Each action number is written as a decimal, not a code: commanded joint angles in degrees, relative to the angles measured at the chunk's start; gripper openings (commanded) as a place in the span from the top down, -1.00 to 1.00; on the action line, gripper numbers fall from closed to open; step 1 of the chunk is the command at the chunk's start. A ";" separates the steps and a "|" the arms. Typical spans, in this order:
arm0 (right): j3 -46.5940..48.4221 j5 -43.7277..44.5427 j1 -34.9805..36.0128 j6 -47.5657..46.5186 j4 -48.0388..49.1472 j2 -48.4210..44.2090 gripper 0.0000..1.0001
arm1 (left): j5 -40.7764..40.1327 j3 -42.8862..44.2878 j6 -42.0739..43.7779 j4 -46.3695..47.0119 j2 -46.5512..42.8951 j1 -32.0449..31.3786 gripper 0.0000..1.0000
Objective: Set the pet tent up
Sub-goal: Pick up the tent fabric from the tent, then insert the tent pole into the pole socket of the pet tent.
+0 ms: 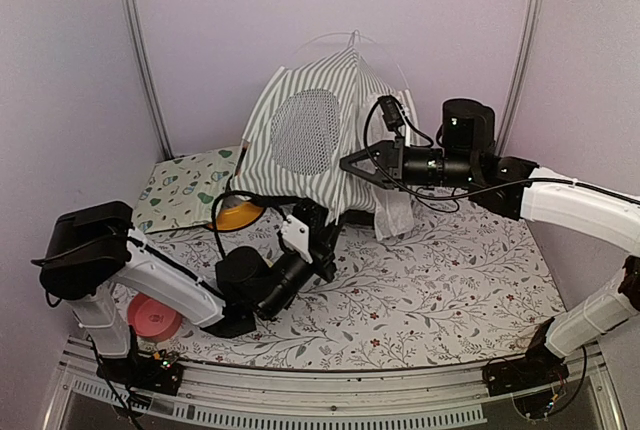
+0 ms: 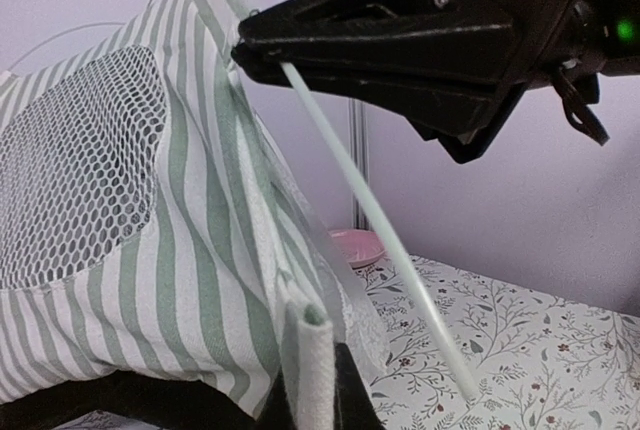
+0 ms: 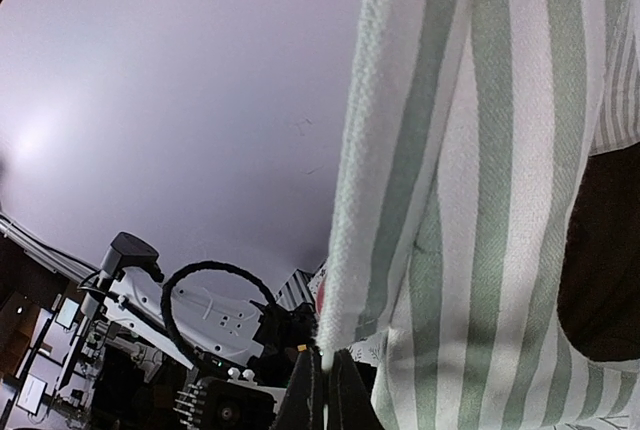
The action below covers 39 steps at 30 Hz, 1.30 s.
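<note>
Striped pet tent — both jaws clamp it.

The pet tent stands at the desk's rear centre, a mat lying just left of it.

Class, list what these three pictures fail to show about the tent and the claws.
- Grip of the left claw: left wrist view, fingers cut off by the bottom edge, covered by pet tent fabric.
- Orange object: top view, mostly under the tent's edge.
- Pink object: top view, partly behind the left arm.
- Tent's pole tops: top view, too thin to trace.
</note>
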 commanded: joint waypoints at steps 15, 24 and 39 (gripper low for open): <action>2.89 17.44 -3.45 3.49 22.00 1.53 1.00 | -2.66 -5.99 9.45 8.36 8.67 -8.25 1.00; 1.01 18.33 -4.28 3.44 21.92 0.56 1.00 | -3.30 -6.93 8.73 9.15 8.34 -8.23 1.00; -1.94 19.04 -7.42 3.26 21.44 -2.52 1.00 | -3.12 -7.73 7.40 10.11 8.17 -8.01 1.00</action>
